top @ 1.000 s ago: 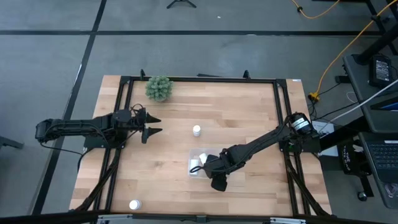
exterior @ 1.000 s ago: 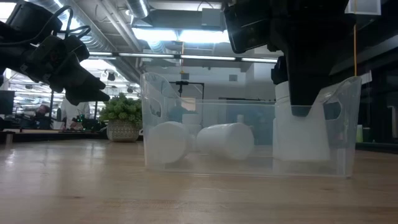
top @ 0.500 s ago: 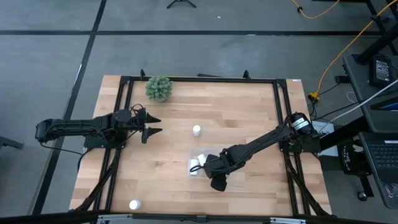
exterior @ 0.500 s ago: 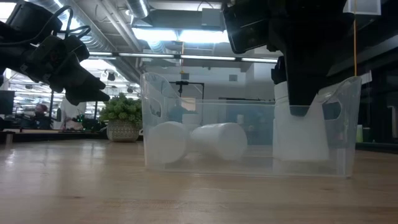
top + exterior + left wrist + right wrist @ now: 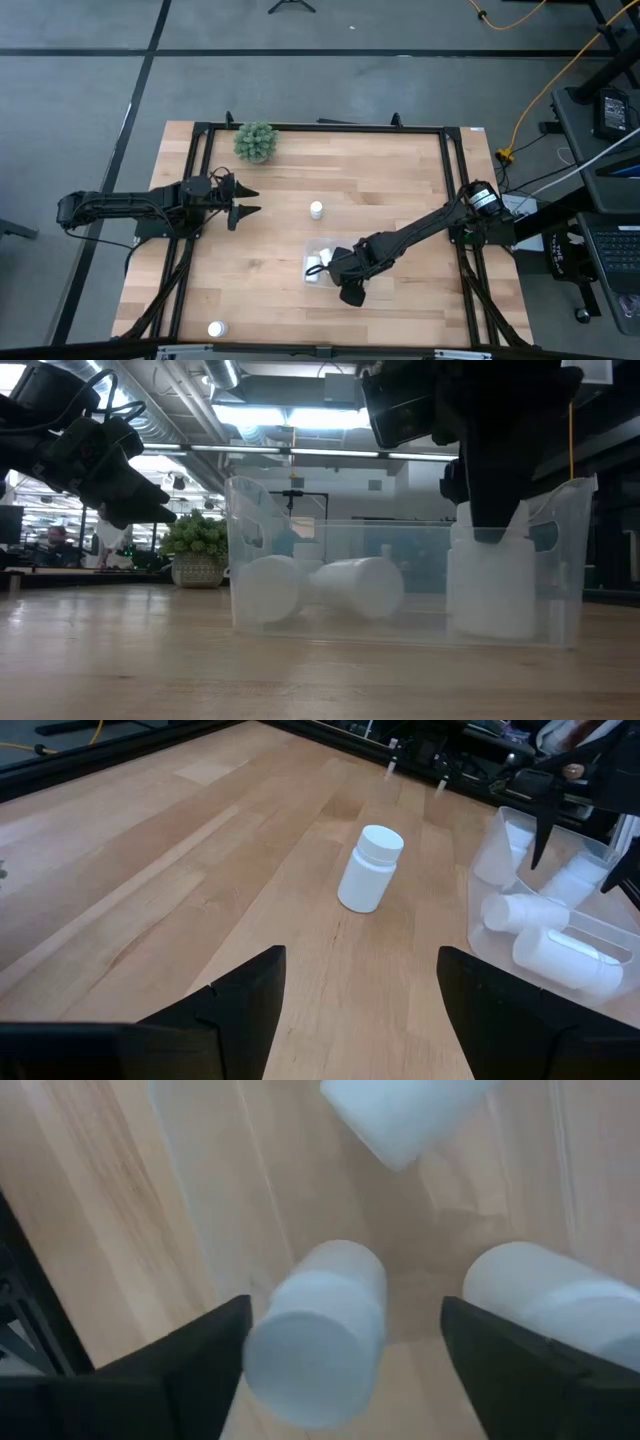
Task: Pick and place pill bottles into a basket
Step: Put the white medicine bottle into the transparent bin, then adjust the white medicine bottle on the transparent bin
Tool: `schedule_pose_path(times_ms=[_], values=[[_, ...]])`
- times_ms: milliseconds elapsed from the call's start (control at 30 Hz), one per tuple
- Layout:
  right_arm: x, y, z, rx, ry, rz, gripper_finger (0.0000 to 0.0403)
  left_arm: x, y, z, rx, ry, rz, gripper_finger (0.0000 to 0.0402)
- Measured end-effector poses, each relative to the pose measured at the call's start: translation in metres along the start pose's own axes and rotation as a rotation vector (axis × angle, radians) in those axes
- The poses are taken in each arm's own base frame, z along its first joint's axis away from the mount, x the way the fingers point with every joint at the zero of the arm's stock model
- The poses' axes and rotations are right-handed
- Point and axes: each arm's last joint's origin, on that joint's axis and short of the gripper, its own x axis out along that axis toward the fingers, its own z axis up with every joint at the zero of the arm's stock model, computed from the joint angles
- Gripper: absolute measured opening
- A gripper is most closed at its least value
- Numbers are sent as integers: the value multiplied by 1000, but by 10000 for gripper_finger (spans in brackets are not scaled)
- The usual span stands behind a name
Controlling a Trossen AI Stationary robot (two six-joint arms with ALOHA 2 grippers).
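Bottles (image 5: 350,588) blurred behind basket (image 5: 250,510) wall

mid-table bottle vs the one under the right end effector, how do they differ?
The mid-table bottle stands alone on bare wood, outside the tray; the other bottle stands inside the tray, at one end.
Nothing is over the mid-table bottle; the right end effector sits directly above the tray bottle, open around its top.
Both are small, white and upright.
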Motion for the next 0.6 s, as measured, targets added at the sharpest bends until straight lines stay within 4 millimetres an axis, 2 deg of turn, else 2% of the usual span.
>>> schedule_pose_path(times_ms=[133, 433, 600], values=[[-5, 2, 3, 28, -3, 4, 357, 0, 0, 0, 0, 0, 0, 253], [-40, 18, 17, -10, -44, 37, 351, 0, 0, 0, 0, 0, 2, 253], [-59, 19, 27, 4, -119, 8, 350, 0, 0, 0, 0, 0, 3, 253]])
